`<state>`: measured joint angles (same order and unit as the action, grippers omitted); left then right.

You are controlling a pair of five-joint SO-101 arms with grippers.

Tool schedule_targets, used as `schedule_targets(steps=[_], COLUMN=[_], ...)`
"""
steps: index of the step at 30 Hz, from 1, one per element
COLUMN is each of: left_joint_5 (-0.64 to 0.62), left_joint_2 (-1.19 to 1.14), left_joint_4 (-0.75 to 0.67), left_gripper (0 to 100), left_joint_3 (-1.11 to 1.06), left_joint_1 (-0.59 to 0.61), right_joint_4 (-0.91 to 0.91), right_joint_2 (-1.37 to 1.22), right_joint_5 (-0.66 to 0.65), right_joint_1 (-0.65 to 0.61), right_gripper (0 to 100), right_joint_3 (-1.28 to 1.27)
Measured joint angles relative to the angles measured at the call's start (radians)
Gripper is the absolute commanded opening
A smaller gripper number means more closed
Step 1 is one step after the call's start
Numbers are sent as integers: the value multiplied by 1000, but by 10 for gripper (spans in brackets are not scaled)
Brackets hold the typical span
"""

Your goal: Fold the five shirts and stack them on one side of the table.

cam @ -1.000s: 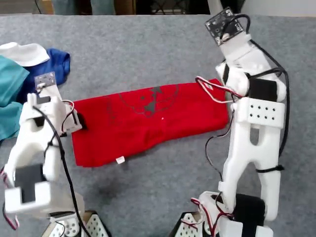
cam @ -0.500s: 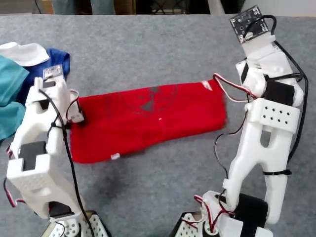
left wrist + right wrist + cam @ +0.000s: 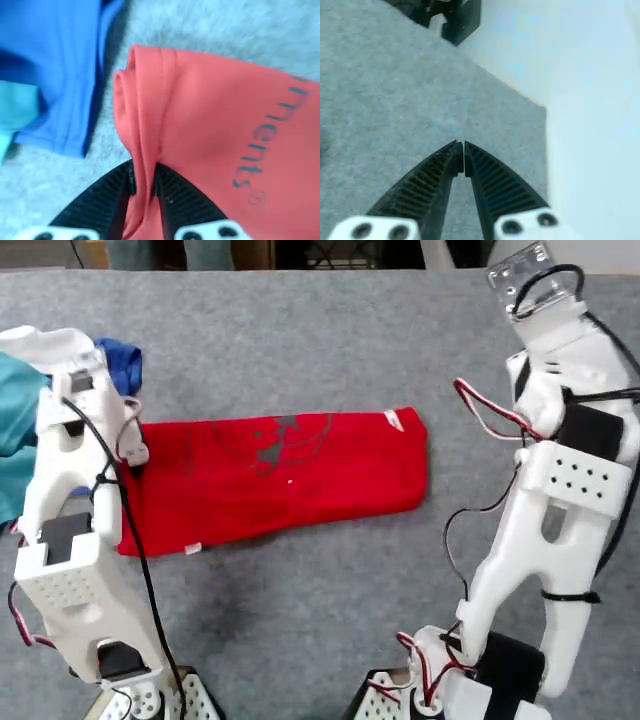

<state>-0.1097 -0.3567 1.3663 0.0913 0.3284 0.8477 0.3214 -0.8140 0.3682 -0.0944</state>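
Left jaws pinch the end of the red shirt (image 3: 275, 475), a folded strip across the middle of the bench (image 3: 300, 620) beside the left-edge pile of shirts (image 3: 15, 410). Right jaws are closed on nothing (over the far right corner). Folding seems underway; next, probably halve the strip end over end.

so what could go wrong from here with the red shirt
The left end effector pinches only a thin rolled edge of the red shirt; a pull might slip it free.
The blue shirt lies close beside that corner and could get dragged or bunched.
The right end effector is shut on nothing, away from the shirt, so the far end may skew.
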Motion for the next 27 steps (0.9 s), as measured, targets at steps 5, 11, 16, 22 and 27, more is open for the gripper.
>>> schedule_targets(steps=[5, 11, 16, 22, 27], left_joint_5=[37, 41, -72, -198, -265], left_joint_2=[0, 0, 0, 0, 0], left_joint_4=[161, 198, 164, -9, -106], left_gripper=[29, 29, 29, 29, 29], left_joint_3=[158, 302, 354, 358, 358], left_joint_1=[-117, -358, -546, -710, -850], right_joint_4=[-11, -46, -46, -46, -46], right_joint_2=[0, 0, 0, 0, 0], right_joint_5=[-9, -9, -11, -12, -12], right_joint_1=[71, 210, 273, 287, 288], right_gripper=[15, 15, 15, 15, 15], right_joint_3=[0, 0, 0, 0, 0])
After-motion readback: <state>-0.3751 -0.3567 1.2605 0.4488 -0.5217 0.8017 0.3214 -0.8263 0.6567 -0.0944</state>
